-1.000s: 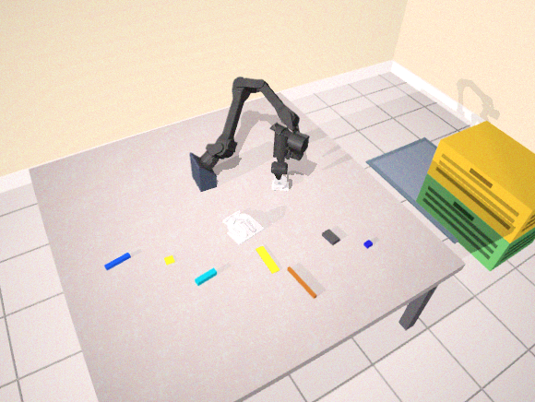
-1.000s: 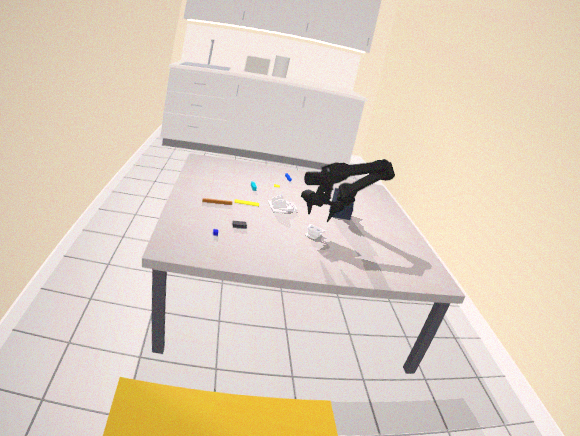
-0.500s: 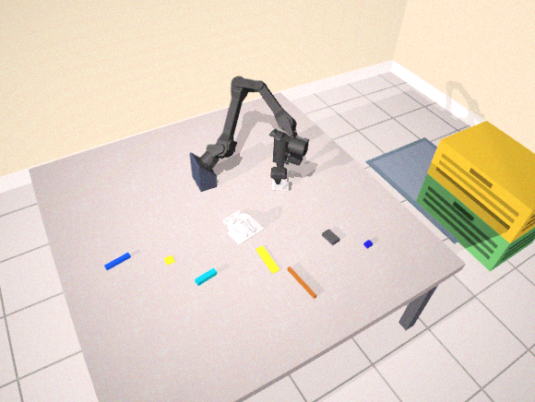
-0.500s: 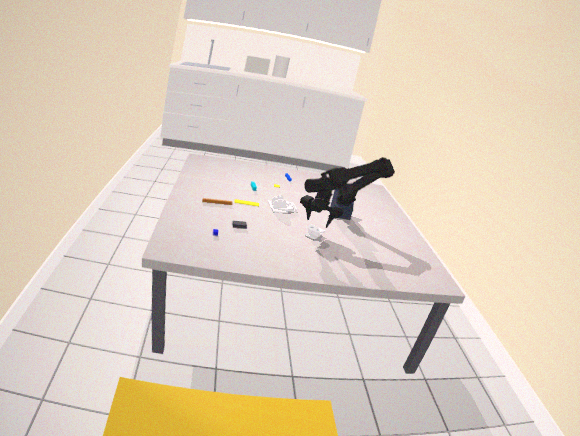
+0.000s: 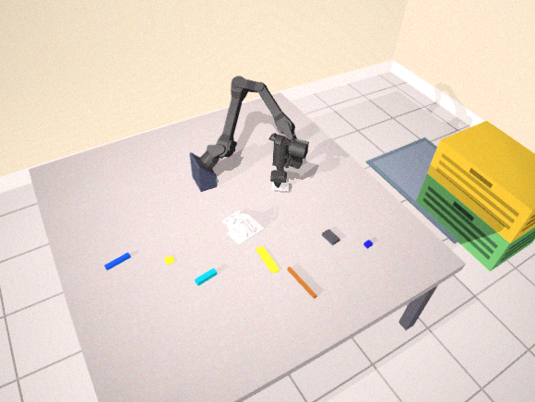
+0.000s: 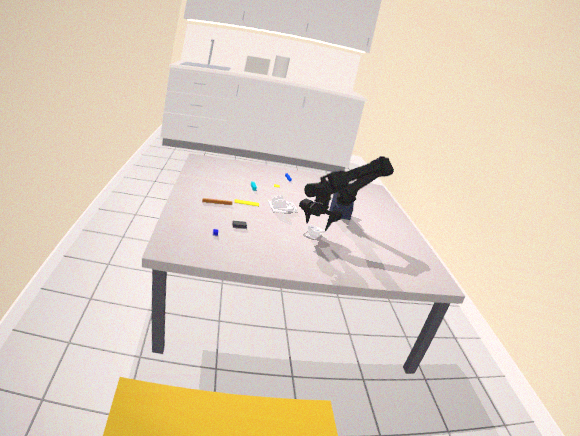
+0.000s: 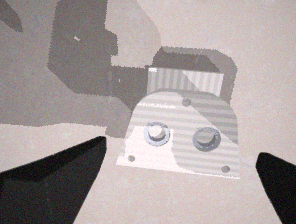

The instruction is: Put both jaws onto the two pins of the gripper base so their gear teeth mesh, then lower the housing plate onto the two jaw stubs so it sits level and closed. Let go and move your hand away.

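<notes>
The white housing plate [image 5: 285,187] [image 6: 314,233] [image 7: 180,117] rests on the table near the arm. The wrist view shows its rounded edge, two ringed round features, small holes and a ribbed block along one side. My gripper [image 5: 278,185] [image 6: 317,226] [image 7: 179,151] is open and empty just above it, with one finger out to either side of the plate in the wrist view. The white gripper base [image 5: 241,237] [image 6: 276,209] lies apart from it, towards the middle of the table, with curved white jaw shapes on top. Its pins and the gear mesh are too small to make out.
A yellow bar [image 5: 267,260] [image 6: 246,203], an orange bar [image 5: 302,282] [image 6: 217,201], and a dark block [image 5: 330,237] [image 6: 239,225] lie beyond the base. Cyan [image 5: 206,277], blue [image 5: 117,261] and small yellow [image 5: 169,260] pieces lie farther off. A small blue cube [image 5: 368,243] is near the edge.
</notes>
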You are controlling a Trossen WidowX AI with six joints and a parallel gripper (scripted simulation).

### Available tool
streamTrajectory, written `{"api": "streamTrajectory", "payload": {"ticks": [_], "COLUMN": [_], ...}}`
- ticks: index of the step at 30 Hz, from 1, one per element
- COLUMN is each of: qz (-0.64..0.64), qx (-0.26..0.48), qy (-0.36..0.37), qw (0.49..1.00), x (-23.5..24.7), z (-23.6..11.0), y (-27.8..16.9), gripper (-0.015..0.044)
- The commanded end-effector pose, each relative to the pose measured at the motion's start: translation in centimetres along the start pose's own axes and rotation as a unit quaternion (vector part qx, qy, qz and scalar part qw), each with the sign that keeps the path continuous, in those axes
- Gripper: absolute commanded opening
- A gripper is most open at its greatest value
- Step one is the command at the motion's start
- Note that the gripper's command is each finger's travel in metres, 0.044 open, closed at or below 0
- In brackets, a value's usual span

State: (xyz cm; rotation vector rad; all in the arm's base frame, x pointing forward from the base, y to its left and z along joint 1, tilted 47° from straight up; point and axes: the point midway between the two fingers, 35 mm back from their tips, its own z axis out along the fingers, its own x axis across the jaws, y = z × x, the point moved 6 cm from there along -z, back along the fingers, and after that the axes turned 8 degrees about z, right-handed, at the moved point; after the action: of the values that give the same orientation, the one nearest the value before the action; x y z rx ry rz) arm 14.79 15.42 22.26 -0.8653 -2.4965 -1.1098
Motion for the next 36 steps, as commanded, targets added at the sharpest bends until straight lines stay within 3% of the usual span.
{"api": "streamTrajectory", "payload": {"ticks": [1,14,36], "qz": [0.004,0.004,0.004], "qx": [0.002,0.001,0.001], "qy": [-0.001,-0.001,-0.001], "qw": [1.000,1.000,1.000], "x": [-0.1,0.0,0.0], "z": [0.6,2.6,2.6], "y": [-0.1,-0.1,-0.1], "gripper": [0.0440,0.0440,0.0440]}}
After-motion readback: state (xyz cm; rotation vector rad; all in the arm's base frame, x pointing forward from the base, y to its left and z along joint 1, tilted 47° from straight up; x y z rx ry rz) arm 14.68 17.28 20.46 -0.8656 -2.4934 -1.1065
